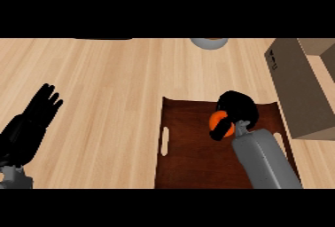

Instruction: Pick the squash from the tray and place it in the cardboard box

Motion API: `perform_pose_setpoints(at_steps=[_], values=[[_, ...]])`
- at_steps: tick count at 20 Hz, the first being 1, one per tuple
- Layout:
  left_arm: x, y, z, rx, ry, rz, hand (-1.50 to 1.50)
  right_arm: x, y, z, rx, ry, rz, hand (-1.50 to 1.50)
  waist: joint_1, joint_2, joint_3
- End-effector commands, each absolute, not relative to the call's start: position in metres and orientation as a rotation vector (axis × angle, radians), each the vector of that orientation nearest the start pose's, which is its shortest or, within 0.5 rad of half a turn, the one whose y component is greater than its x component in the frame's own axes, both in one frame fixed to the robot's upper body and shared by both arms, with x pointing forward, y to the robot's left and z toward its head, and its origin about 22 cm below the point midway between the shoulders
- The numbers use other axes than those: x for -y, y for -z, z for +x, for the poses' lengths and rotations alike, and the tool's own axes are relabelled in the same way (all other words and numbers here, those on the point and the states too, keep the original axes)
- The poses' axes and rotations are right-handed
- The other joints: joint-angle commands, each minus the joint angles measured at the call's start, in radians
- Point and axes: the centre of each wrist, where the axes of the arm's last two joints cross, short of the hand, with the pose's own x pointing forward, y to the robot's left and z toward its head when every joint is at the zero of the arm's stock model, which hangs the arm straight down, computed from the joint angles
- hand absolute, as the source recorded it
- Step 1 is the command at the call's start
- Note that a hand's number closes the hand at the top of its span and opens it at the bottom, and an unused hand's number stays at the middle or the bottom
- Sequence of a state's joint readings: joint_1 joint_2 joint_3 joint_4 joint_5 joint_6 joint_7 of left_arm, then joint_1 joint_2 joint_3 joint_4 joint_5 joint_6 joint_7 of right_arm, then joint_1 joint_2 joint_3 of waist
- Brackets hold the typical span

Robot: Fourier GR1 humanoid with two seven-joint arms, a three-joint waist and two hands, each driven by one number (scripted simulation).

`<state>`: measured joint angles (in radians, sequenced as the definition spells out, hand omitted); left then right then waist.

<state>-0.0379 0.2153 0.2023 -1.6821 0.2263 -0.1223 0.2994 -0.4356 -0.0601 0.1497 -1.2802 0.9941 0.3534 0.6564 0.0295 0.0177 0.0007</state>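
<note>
You are in the grasp stage, by the look of it: the squash (pixel 218 120) has not left the tray (pixel 189 146), and the cardboard box (pixel 302 88) has nothing of it yet. What shows of the squash is an orange patch in the tray's far half, toward the side that faces the box; the rest is hidden under your right hand (pixel 235 111). Whether it rests on the tray floor or is already a little raised, you cannot tell from this view.

Your right hand sits over the squash with its fingers curled round it, the dark fingers wrapping the far and box-side faces while a finger or the thumb crosses the near side. The grey forearm runs up from the tray's near edge, over the box-side half of the tray, leaning slightly away from the box as it goes.

Left to do, as you should judge it: lift clear of the tray rim, carry across to the box just beside the tray, and let go inside.

Your left hand (pixel 33 119) is resting well apart from the tray, over bare counter (pixel 118 80) on the side away from the box, fingers straight and spread, holding nothing.
</note>
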Motion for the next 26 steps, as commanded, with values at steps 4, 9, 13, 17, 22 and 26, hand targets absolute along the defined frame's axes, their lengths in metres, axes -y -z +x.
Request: perform_pose_setpoints(at_steps=[4,9,13,17,22,26], values=[[-0.315,-0.061,0.252,1.473,-0.006,0.014,0.0,0.194,-0.085,0.408,0.678,-0.723,-1.035,1.5,0.037,0.006,0.0],[-0.302,-0.052,0.254,1.471,-0.018,0.032,0.0,0.187,-0.121,0.441,0.759,-0.693,-1.15,1.5,0.025,0.0,0.0],[-0.3,-0.059,0.25,1.463,0.007,0.023,0.0,0.164,-0.157,0.455,0.869,-0.687,-1.254,1.5,0.026,-0.004,0.0],[-0.306,-0.052,0.252,1.45,-0.019,0.031,0.0,0.143,-0.198,0.455,0.997,-0.584,-1.395,1.5,0.005,-0.012,-0.001],[-0.311,-0.055,0.26,1.453,-0.022,0.053,0.0,0.157,-0.231,0.462,0.976,-0.414,-1.547,1.5,-0.01,-0.011,-0.001],[-0.314,-0.053,0.244,1.443,-0.036,0.044,0.0,0.167,-0.277,0.459,0.938,-0.316,-1.601,1.5,-0.014,-0.018,-0.001]])
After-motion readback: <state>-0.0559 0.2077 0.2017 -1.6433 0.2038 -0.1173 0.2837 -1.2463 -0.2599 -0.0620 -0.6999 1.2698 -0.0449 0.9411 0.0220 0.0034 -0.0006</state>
